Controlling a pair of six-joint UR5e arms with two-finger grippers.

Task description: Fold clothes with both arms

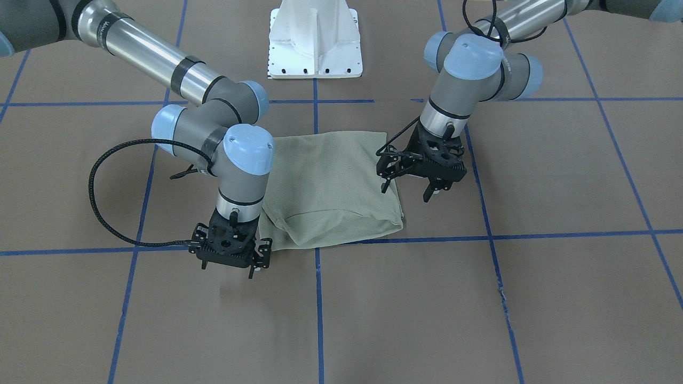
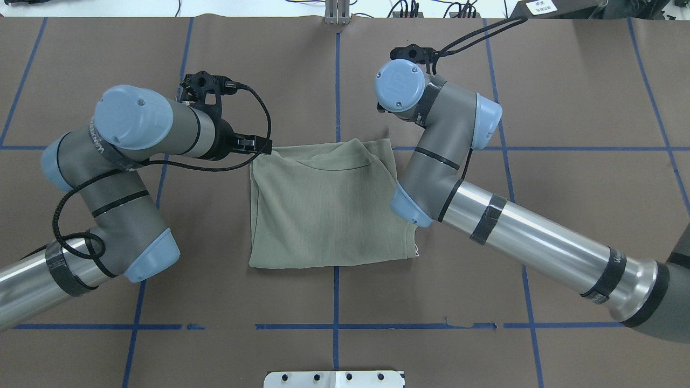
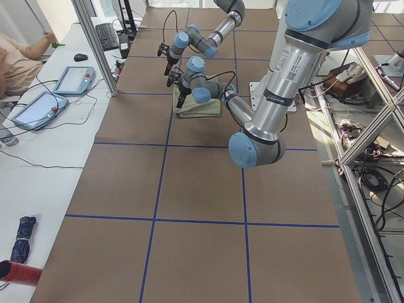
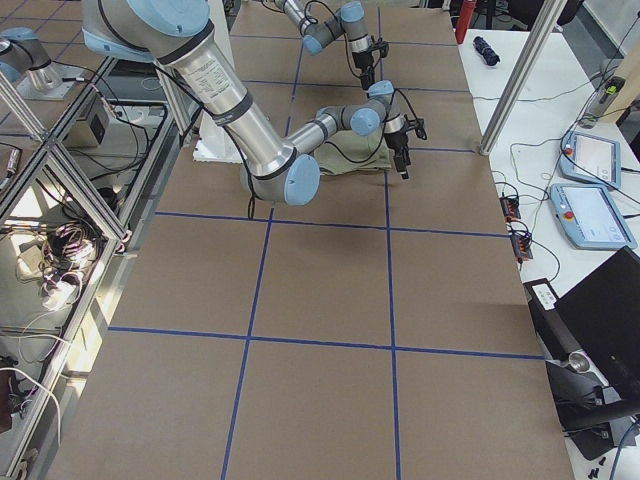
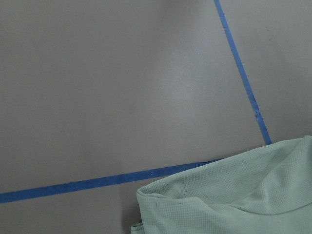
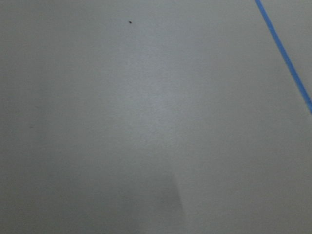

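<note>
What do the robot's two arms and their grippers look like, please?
The left arm and right arm are silver tubes with grey joints, light-blue caps, black bands and small lettering. A black braided cable runs to the left gripper and right gripper, both black, openwork, with thin fingers.

A folded sage-green shirt (image 2: 329,210) lies on the brown desk (image 2: 566,178). The left tool (image 2: 252,144) sits beside its far left corner; the right arm (image 2: 442,178) overlaps its right edge.
</note>
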